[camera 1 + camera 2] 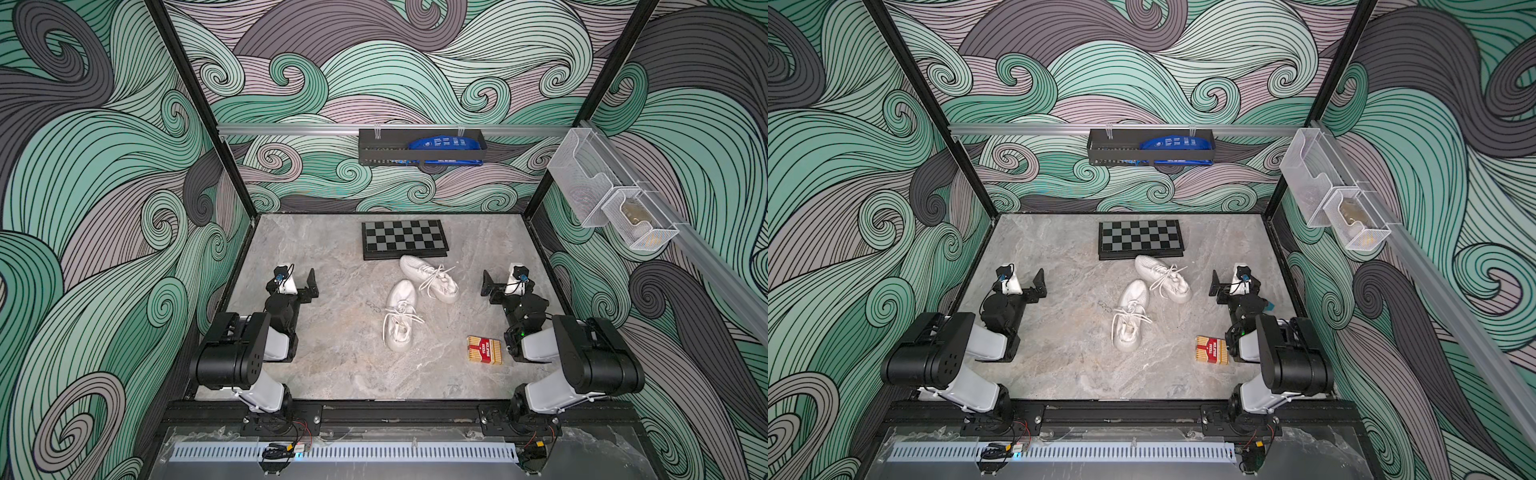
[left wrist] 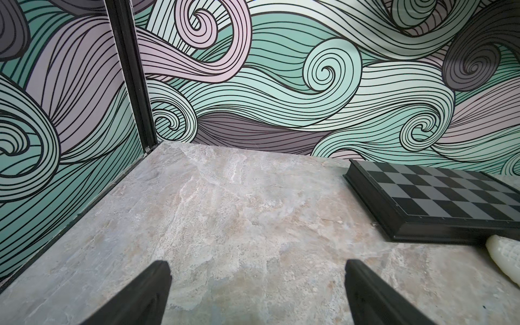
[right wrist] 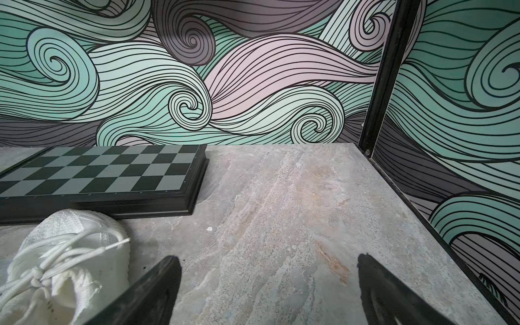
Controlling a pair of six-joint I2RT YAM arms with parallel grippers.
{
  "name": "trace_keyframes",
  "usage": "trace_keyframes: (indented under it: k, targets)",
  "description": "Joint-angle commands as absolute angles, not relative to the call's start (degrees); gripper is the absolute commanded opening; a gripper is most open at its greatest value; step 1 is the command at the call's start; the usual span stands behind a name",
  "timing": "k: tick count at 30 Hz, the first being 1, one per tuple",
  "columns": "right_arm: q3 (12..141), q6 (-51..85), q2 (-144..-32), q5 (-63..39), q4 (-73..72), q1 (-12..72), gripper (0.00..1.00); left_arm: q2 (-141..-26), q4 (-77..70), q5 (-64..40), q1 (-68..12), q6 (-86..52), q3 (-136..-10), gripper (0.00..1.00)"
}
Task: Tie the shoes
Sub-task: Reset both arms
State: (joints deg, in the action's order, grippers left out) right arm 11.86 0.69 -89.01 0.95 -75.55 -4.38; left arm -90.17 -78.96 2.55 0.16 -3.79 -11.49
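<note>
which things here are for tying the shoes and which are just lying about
For the job: near white shoe; far white shoe.
Lying about: chessboard; red box; black wall basket.

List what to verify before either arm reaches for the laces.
1. Left pincer open and empty: ok.
2. Right pincer open and empty: ok.
3. Both shoes in view between the arms, near shoe and far shoe: ok.
4. Near shoe's laces lying loose on top, uncovered: ok.
5. Far shoe's laces untied: cannot tell; a knot-like bunch shows in the right wrist view.
6. Far shoe clear of the chessboard: not ok; its toe lies at the board's edge.
</note>
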Motion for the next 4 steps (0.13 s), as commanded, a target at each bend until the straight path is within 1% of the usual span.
trace_keyframes:
  k: [1, 4]
  targets:
    - [12.91, 0.26, -89.2, 1.49, -76.25, -4.02, 1.0, -90.54, -81.2, 2.99, -0.26, -2.99, -11.13, 0.99]
    - [12.15, 0.09, -88.72, 1.57, -77.14, -3.87, 1.0, -90.59, -81.25, 3.01, -0.25, -2.92, -11.09, 0.98]
